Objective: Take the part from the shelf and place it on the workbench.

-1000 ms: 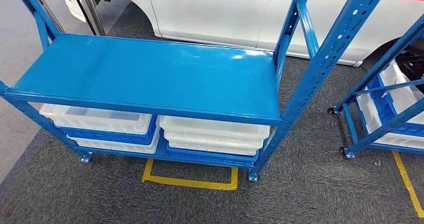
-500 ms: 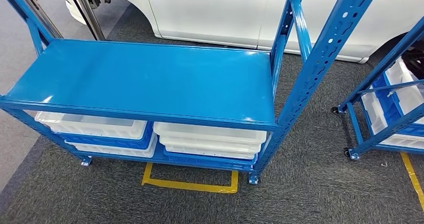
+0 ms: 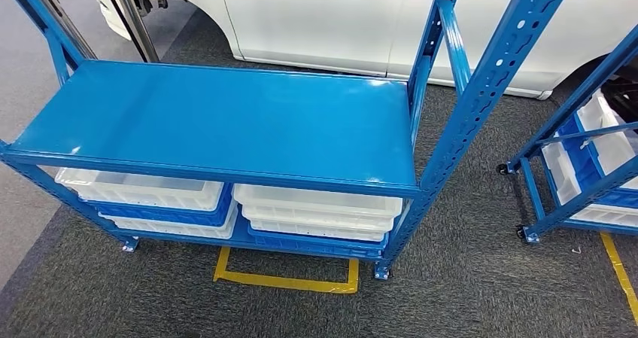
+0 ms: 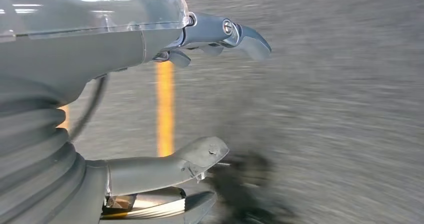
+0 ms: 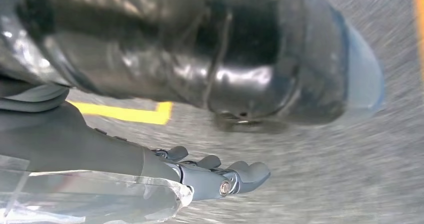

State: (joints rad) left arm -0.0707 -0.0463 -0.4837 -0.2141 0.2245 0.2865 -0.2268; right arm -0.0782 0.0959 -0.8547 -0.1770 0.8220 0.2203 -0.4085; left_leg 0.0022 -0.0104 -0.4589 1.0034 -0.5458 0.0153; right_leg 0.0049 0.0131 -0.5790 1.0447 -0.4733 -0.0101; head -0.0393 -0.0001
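Note:
A blue metal shelf unit [image 3: 218, 120] stands in front of me in the head view, its wide top board plain glossy blue from edge to edge. On its lower level lie stacked white and blue trays [image 3: 316, 206]. My left hand [image 4: 100, 49] hangs over the grey carpet, thumb and fingers [image 4: 240, 32] apart, with nothing in it. My right hand [image 5: 165, 171] also hangs above the carpet, its fingers [image 5: 240, 176] stretched out and holding nothing.
A second blue rack [image 3: 587, 157] with white bins stands at the right. A white car [image 3: 338, 14] is parked behind the shelf. Yellow tape [image 3: 286, 281] marks the carpet under the shelf's front edge. A grey post [image 3: 132, 18] rises at the back left.
The whole head picture has shifted a little since a second ago, so the camera has moved; the shelf now sits slightly further left and lower. Nothing on the shelf has moved.

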